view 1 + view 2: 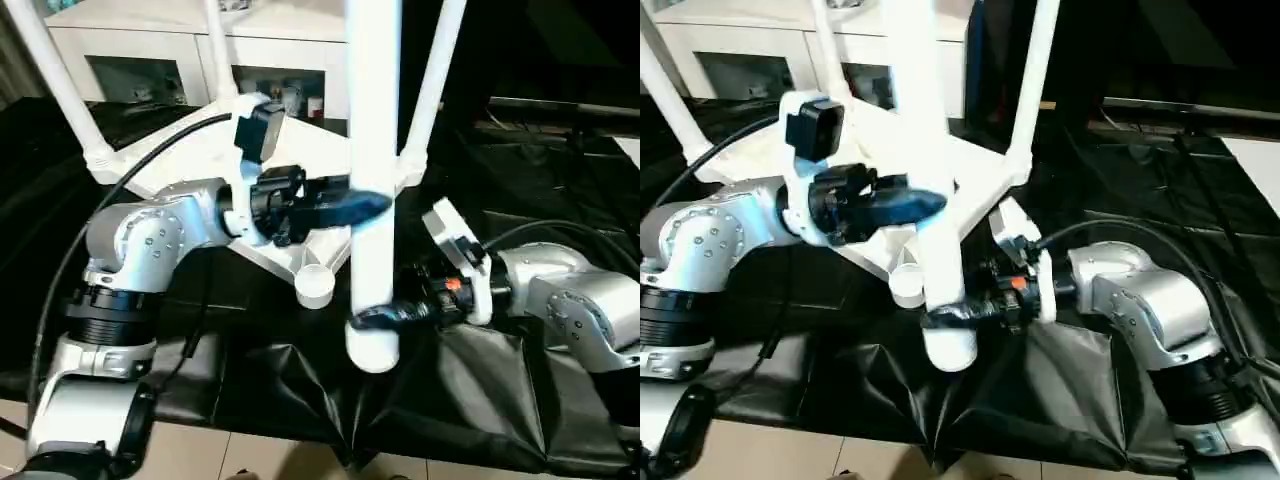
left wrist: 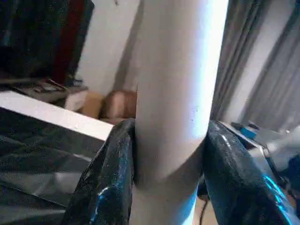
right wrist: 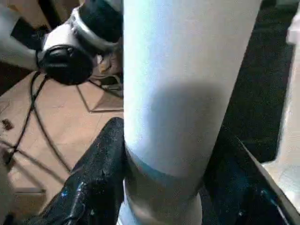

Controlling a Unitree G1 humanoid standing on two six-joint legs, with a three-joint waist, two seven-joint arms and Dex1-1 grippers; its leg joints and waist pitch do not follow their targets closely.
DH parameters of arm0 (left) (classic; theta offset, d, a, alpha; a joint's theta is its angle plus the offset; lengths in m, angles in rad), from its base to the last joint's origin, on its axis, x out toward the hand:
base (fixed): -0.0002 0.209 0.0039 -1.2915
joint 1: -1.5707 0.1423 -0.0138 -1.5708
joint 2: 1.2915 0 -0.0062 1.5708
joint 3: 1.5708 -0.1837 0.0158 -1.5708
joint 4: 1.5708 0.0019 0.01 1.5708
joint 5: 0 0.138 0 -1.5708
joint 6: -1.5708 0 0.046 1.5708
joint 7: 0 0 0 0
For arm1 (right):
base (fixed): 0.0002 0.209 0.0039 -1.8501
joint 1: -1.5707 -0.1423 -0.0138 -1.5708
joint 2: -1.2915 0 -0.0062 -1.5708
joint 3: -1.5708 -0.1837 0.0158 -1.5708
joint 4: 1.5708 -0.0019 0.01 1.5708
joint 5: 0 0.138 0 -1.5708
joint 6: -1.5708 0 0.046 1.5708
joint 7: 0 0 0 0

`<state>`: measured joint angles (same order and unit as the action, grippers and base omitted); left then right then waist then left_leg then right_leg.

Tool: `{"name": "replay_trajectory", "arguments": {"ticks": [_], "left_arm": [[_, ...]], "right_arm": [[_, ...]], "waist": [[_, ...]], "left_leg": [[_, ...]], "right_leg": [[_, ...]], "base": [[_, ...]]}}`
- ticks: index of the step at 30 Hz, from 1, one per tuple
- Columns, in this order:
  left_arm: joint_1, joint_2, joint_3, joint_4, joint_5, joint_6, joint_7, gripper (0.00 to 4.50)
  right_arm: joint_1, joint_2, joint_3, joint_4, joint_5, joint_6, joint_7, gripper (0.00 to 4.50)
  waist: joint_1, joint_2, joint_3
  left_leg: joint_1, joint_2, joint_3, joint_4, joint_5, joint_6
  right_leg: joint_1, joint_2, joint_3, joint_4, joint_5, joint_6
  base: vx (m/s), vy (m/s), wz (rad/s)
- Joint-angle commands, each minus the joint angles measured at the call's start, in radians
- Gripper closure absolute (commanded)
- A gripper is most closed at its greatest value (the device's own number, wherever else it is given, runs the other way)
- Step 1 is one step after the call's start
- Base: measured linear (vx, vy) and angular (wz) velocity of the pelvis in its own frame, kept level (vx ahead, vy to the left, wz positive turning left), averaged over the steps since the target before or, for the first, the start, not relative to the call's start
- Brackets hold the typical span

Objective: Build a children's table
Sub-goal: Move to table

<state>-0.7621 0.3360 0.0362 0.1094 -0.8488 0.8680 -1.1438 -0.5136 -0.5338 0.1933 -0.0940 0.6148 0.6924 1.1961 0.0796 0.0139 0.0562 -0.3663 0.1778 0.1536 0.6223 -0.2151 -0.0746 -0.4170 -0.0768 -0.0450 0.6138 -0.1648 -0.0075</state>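
Note:
The children's table lies upside down on black cloth, its white tabletop (image 1: pixel 320 155) carrying three tapered legs that stick up at the left (image 1: pixel 55 80), back (image 1: pixel 215 50) and right (image 1: pixel 432 80). A fourth white leg (image 1: pixel 372 120) stands upright in front of it, its lower end just right of the empty near corner socket (image 1: pixel 314 284). My left gripper (image 1: pixel 362 207) is shut on this leg at mid-height, and its black fingers (image 2: pixel 110 187) press both sides. My right gripper (image 1: pixel 378 320) is shut on the leg near its lower end, fingers (image 3: pixel 93 187) on either side.
A white cabinet with glass doors (image 1: pixel 150 60) stands behind the table. Creased black cloth (image 1: pixel 300 390) covers the work surface down to a pale floor strip (image 1: pixel 250 450). A black cable (image 1: pixel 150 170) runs over my left forearm.

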Motion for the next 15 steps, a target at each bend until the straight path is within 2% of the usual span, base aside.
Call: {"name": "replay_trajectory", "arguments": {"ticks": [1,2,3,5,6,7,10,11,12,13,14,15], "left_arm": [[-0.03,-0.003,0.022,0.009,0.008,-0.019,0.026,2.67],[-0.039,-0.008,0.031,0.019,0.028,-0.043,0.058,2.67],[-0.057,-0.018,0.051,0.035,0.051,-0.066,0.121,2.67],[-0.067,-0.023,0.06,0.043,0.067,-0.082,0.157,2.68],[-0.085,-0.035,0.079,0.053,0.072,-0.08,0.215,2.68],[-0.085,-0.035,0.079,0.053,0.072,-0.08,0.215,2.69],[-0.109,-0.038,0.082,0.058,0.092,-0.073,0.269,2.71],[-0.113,-0.037,0.083,0.062,0.091,-0.069,0.27,2.71],[-0.117,-0.035,0.083,0.066,0.091,-0.067,0.27,2.71],[-0.122,-0.034,0.082,0.072,0.089,-0.068,0.27,2.71],[-0.127,-0.032,0.081,0.077,0.089,-0.067,0.27,2.71],[-0.133,-0.029,0.078,0.085,0.09,-0.065,0.264,2.71]], "right_arm": [[-0.021,0.002,-0.037,-0.002,-0.002,-0.018,-0.026,1.81],[-0.022,0.008,-0.045,-0.011,-0.01,-0.033,-0.044,1.81],[-0.026,0.031,-0.062,-0.016,-0.041,-0.07,-0.109,1.67],[-0.031,0.05,-0.077,-0.013,-0.053,-0.073,-0.16,1.47],[-0.048,0.073,-0.092,0.007,-0.08,-0.085,-0.224,1.45],[-0.048,0.073,-0.092,0.007,-0.08,-0.085,-0.224,1.45],[-0.095,0.126,-0.148,0.057,-0.067,-0.018,-0.355,1.45],[-0.103,0.133,-0.157,0.064,-0.06,-0.002,-0.371,1.45],[-0.109,0.136,-0.159,0.067,-0.057,0.001,-0.374,1.45],[-0.115,0.14,-0.163,0.069,-0.052,0.01,-0.382,1.45],[-0.119,0.142,-0.165,0.069,-0.048,0.018,-0.387,1.45],[-0.125,0.149,-0.172,0.069,-0.044,0.035,-0.405,1.45]], "waist": [[0.003,0.002,-0.071],[0.006,0.007,-0.071],[0.006,0.003,-0.072],[0.009,0.002,-0.073],[0.009,0.0,-0.073],[0.009,0.0,-0.073],[0.006,0.003,-0.072],[0.006,0.001,-0.073],[0.005,0.008,-0.07],[0.006,0.007,-0.072],[0.007,0.009,-0.074],[0.007,0.011,-0.076]], "left_leg": [[0.002,0.03,0.002,-0.074,-0.093,0.031],[0.003,0.031,0.001,-0.074,-0.095,0.029],[0.002,0.031,0.002,-0.074,-0.094,0.023],[0.006,0.029,0.003,-0.073,-0.089,0.015],[0.005,0.028,0.003,-0.074,-0.087,0.012],[0.004,0.028,0.003,-0.074,-0.086,0.01],[0.002,0.024,0.002,-0.075,-0.091,0.003],[0.002,0.024,0.002,-0.075,-0.086,0.002],[0.0,0.023,0.002,-0.077,-0.094,0.0],[0.002,0.024,0.001,-0.076,-0.097,-0.001],[0.003,0.024,0.001,-0.075,-0.093,-0.001],[0.003,0.024,0.0,-0.075,-0.075,0.002]], "right_leg": [[0.068,-0.047,0.033,-0.061,-0.189,-0.248],[0.067,-0.047,0.032,-0.062,-0.189,-0.246],[0.067,-0.047,0.033,-0.062,-0.182,-0.241],[0.064,-0.046,0.033,-0.061,-0.173,-0.239],[0.066,-0.045,0.033,-0.058,-0.164,-0.241],[0.066,-0.045,0.033,-0.057,-0.16,-0.241],[0.068,-0.045,0.031,-0.06,-0.188,-0.226],[0.069,-0.044,0.032,-0.06,-0.182,-0.224],[0.067,-0.042,0.031,-0.062,-0.185,-0.223],[0.069,-0.043,0.031,-0.061,-0.181,-0.222],[0.069,-0.043,0.031,-0.059,-0.167,-0.224],[0.068,-0.041,0.031,-0.054,-0.109,-0.236]], "base": [[0.0,0.0,0.0],[0.0,0.0,0.0],[0.0,0.0,0.0],[0.0,0.0,0.0],[0.0,0.0,0.0],[0.0,0.0,0.0],[0.0,0.0,0.0],[0.0,0.0,0.0],[0.0,0.0,0.0],[0.0,0.0,0.0],[0.0,0.0,0.0],[0.0,0.0,0.0]]}}
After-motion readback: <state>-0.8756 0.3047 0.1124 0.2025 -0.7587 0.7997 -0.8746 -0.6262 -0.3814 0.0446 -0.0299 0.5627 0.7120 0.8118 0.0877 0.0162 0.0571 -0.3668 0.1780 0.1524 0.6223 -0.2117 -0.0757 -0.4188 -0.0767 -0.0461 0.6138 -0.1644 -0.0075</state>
